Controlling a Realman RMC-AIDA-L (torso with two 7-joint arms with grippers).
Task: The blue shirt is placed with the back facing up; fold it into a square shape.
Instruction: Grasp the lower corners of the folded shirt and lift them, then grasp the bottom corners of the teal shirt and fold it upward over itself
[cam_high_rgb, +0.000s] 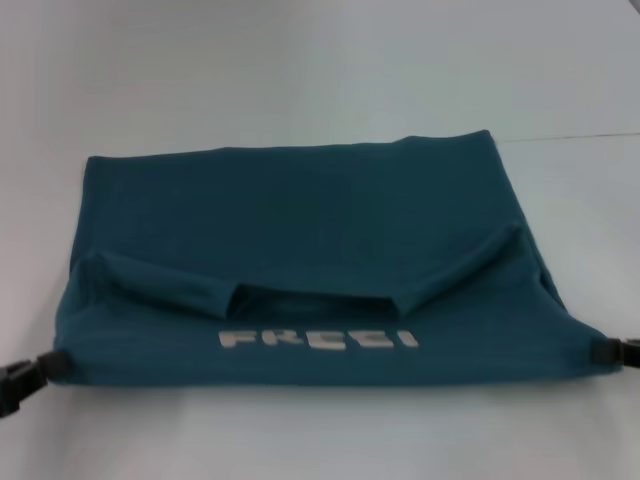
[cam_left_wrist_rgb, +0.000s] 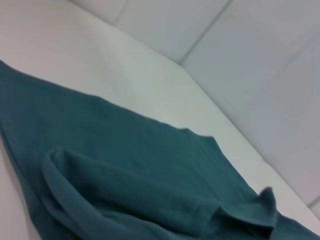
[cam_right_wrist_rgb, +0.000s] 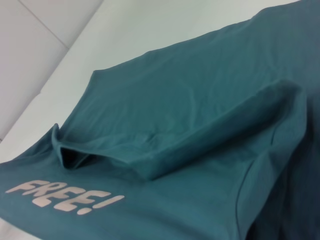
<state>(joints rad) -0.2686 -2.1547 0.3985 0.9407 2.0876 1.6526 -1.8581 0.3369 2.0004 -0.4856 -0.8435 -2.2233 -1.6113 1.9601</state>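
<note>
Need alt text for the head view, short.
A blue shirt lies partly folded on a white table, its near part turned over so pale lettering faces up. The left gripper is at the shirt's near left corner and the right gripper at its near right corner.

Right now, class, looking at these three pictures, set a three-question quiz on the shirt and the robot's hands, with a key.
1. True or false: the pale lettering on the blue shirt faces up.
2. Where does each hand hold the shirt? A) at the far corners B) at the near corners C) at the middle of the fold
3. Fill in: the shirt lies on a pale ____.

Key:
1. True; the near part is folded over, showing the lettering.
2. B; the left hand is at the near left corner, the right hand at the near right corner.
3. Table.
</note>
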